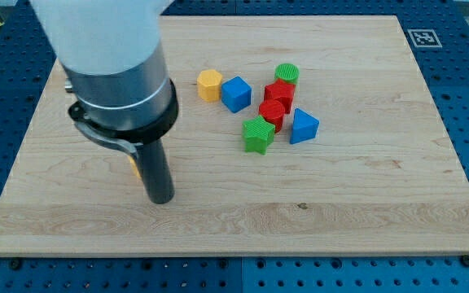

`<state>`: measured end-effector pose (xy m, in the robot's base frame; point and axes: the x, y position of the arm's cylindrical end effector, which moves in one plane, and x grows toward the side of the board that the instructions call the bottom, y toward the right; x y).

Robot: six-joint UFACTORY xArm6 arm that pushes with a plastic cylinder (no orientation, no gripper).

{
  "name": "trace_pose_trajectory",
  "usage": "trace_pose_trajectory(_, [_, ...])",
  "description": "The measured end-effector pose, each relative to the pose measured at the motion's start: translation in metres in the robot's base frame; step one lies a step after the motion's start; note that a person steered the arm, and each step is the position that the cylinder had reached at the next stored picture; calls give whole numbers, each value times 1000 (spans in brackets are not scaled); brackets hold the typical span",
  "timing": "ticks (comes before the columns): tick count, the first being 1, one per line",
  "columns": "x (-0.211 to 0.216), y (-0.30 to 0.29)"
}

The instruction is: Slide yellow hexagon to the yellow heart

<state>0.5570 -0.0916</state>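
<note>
The yellow hexagon [209,84] lies on the wooden board [365,203] above the middle, touching the blue cube [236,94] on its right. The yellow heart [135,167] is almost wholly hidden behind my rod; only a small yellow-orange sliver shows at the rod's left edge. My tip [162,199] rests on the board at the lower left, well below and to the left of the yellow hexagon.
A cluster sits right of the hexagon: a green cylinder [287,74], a red block [279,94], a red cylinder [272,112], a green star-like block [258,135] and a blue triangle [303,127]. The arm's grey body [120,73] covers the upper left.
</note>
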Motion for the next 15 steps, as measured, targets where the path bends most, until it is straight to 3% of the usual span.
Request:
trace_pose_trajectory(2, [-84, 21])
trace_pose_trajectory(3, [-131, 5])
trace_pose_trajectory(6, [-200, -25])
trace_pose_trajectory(8, [-261, 34])
trace_pose_trajectory(9, [-236, 75])
trace_pose_trajectory(10, [-203, 78])
trace_pose_trajectory(15, [-199, 25])
